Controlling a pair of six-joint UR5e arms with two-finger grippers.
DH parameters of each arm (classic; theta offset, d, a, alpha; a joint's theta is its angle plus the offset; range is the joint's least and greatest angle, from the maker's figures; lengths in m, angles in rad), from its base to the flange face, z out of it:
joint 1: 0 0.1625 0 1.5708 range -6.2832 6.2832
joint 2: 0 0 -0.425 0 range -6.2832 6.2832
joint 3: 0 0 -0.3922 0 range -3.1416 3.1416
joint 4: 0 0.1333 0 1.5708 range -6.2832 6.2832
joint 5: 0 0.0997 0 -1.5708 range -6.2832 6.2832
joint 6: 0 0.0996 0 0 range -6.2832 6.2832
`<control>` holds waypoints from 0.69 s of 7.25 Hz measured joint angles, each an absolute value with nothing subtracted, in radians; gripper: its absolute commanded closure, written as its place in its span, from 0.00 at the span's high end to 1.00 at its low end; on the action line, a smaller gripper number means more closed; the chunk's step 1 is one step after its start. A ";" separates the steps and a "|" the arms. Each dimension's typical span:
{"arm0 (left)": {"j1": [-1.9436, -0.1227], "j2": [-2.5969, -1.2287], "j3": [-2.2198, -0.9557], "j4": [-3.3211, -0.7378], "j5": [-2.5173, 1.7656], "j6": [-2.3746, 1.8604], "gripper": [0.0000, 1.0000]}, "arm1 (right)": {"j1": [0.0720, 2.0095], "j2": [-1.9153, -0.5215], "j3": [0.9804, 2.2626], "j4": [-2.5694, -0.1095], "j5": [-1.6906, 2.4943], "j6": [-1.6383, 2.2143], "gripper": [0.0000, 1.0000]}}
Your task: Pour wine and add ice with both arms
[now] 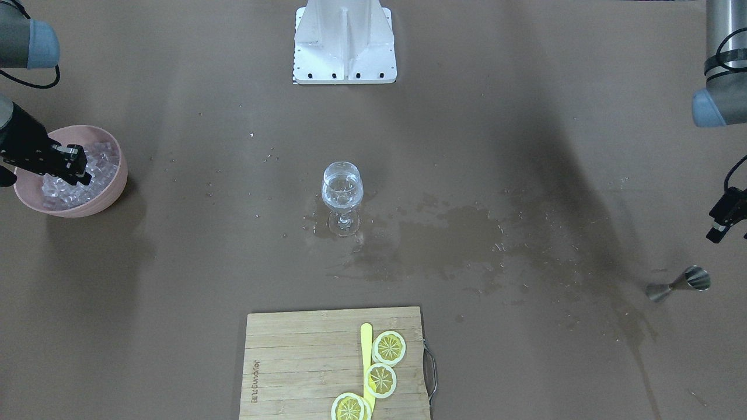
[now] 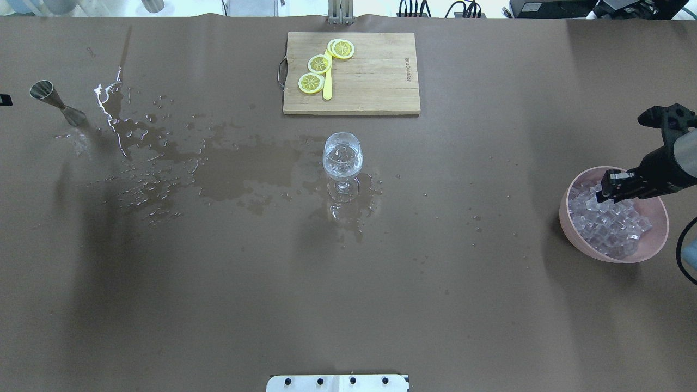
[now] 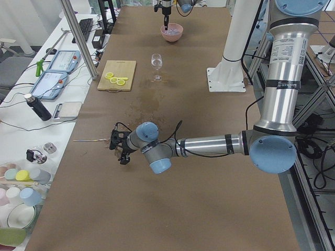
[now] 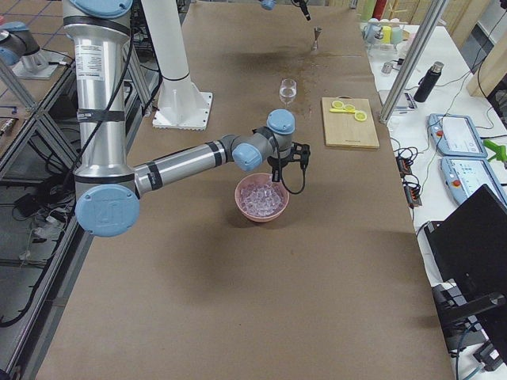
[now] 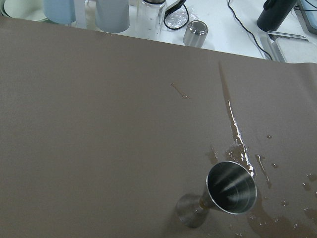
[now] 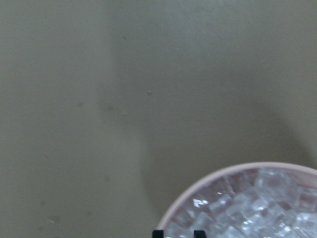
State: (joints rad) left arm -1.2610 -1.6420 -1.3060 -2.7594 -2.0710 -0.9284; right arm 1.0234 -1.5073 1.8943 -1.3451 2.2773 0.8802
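Observation:
A wine glass (image 1: 342,192) stands mid-table and holds clear liquid; it also shows in the overhead view (image 2: 342,158). A pink bowl (image 1: 119,181) at the robot's right holds many clear ice cubes (image 1: 93,160). My right gripper (image 1: 81,175) hangs over the bowl (image 2: 621,257) just above the ice (image 2: 610,223). In the right wrist view its fingertips (image 6: 157,233) stand apart at the bowl's rim (image 6: 198,191); they hold something between them, most likely an ice cube. My left gripper (image 1: 723,233) hovers empty at the table's left end, fingers apart, above a steel jigger (image 1: 680,284).
A wooden board (image 2: 381,81) with lemon slices (image 2: 319,63) and a yellow knife lies at the far edge. A wet spill (image 2: 228,169) spreads from the glass toward the jigger (image 5: 230,191). The white base plate (image 1: 344,58) sits at the robot's side.

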 measured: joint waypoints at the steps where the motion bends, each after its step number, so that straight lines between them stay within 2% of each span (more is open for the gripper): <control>1: -1.261 -1.642 -1.305 -2.760 -2.072 -0.929 0.98 | 1.030 -1.379 1.912 -1.501 2.275 0.882 0.00; 3: -1.261 -1.641 -1.298 -2.761 -2.072 -0.930 0.98 | 1.015 -1.165 1.923 -1.699 2.266 0.966 0.00; 5: -1.259 -1.642 -1.289 -2.757 -2.070 -0.934 0.98 | 0.931 -1.006 1.915 -1.737 2.237 1.193 0.00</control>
